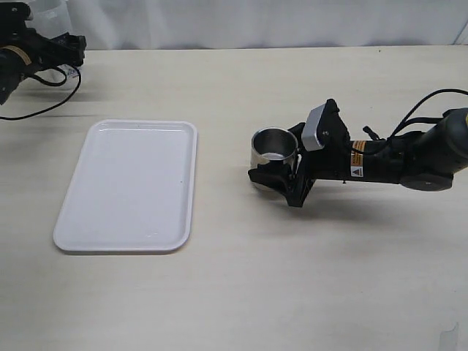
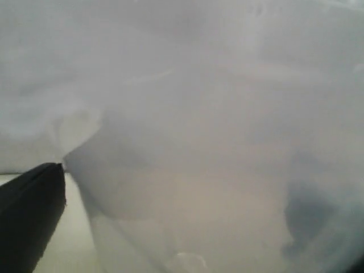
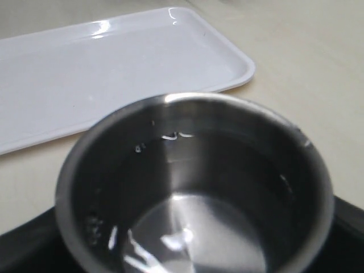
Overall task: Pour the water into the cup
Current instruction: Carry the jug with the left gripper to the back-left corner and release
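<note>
We see the cup [image 1: 273,151], a short, handleless steel cylinder, shiny outside and within, upright with its mouth up, right of the white tray [image 1: 128,186] and apart from it.

Bright, even light, soft shadows; glints inside the cup [image 3: 187,227]; left wrist view wholly blurred.

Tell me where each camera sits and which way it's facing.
Exterior: high, facing down on the table; shows both arms, tray, cup in the right pincer.
Left wrist: close against something pale, blurred; one dark finger shows.
Right wrist: just above the cup, looking in; pincer edges show.
Shared: exterior and right wrist both see cup and tray.
</note>
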Motion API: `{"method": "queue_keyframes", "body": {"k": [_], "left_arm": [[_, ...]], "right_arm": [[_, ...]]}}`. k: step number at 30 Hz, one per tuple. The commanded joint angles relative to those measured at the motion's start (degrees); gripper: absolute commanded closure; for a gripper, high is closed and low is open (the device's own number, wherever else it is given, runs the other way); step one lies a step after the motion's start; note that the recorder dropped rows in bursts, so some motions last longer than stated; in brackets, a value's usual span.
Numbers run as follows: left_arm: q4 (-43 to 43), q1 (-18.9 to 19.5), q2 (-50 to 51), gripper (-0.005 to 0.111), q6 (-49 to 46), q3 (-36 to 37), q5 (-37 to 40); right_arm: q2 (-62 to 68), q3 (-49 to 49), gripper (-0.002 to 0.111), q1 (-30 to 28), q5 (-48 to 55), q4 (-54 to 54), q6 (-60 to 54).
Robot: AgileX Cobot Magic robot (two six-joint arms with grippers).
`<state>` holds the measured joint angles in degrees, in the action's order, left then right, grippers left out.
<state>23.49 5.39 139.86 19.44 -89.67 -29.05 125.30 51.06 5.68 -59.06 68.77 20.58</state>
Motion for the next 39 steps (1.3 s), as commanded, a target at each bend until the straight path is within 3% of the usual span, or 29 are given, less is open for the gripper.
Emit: {"method": "queue_keyframes", "body": {"k": [1, 13, 24, 25, 27, 28, 29, 31, 34, 39], "left_arm": [[0.0, 0.0, -0.9, 0.007, -0.2, 1.1, 0.1], [1.4, 0.0, -8.9, 0.007, -0.2, 9.5, -0.2], [2.9, 0.0, -21.7, 0.008, -0.1, 21.9, 0.5], [2.9, 0.0, -22.9, 0.011, -0.1, 22.6, 1.2], [2.6, 0.0, -26.2, 0.028, -0.1, 24.4, 3.1], [2.5, 0.0, -28.4, 0.043, 0.1, 25.4, 4.4], [2.4, 0.0, -29.6, 0.048, 0.1, 25.9, 4.7], [2.4, 0.0, -34.2, 0.07, 0.1, 27.7, 7.9], [2.4, 0.0, -39.7, 0.086, 0.1, 29.2, 12.6], [2.4, 0.0, -50.3, 0.107, 1.8, 34.5, 12.8]], "right_arm": [[-0.6, 0.2, 0.104, -0.2, -2.1, -0.8, -0.2], [-0.6, 0.2, 0.104, -0.2, -2.1, -0.8, -0.2], [-0.6, 0.2, 0.104, -0.2, -2.1, -0.6, -0.2], [-0.6, 0.2, 0.104, -0.2, -2.1, -0.6, -0.2], [-0.6, 0.2, 0.104, -0.2, -2.1, -0.6, -0.2], [-0.6, 0.2, 0.104, -0.2, -2.1, -0.6, -0.2], [-0.6, 0.2, 0.104, -0.2, -2.1, -0.6, -0.2], [-0.6, 0.2, 0.104, -0.2, -2.1, -0.6, -0.2], [-0.6, 0.2, 0.104, -0.2, -2.1, -0.6, -0.2], [-0.9, 0.2, 0.104, -0.2, -2.3, -0.7, -0.2]]}}
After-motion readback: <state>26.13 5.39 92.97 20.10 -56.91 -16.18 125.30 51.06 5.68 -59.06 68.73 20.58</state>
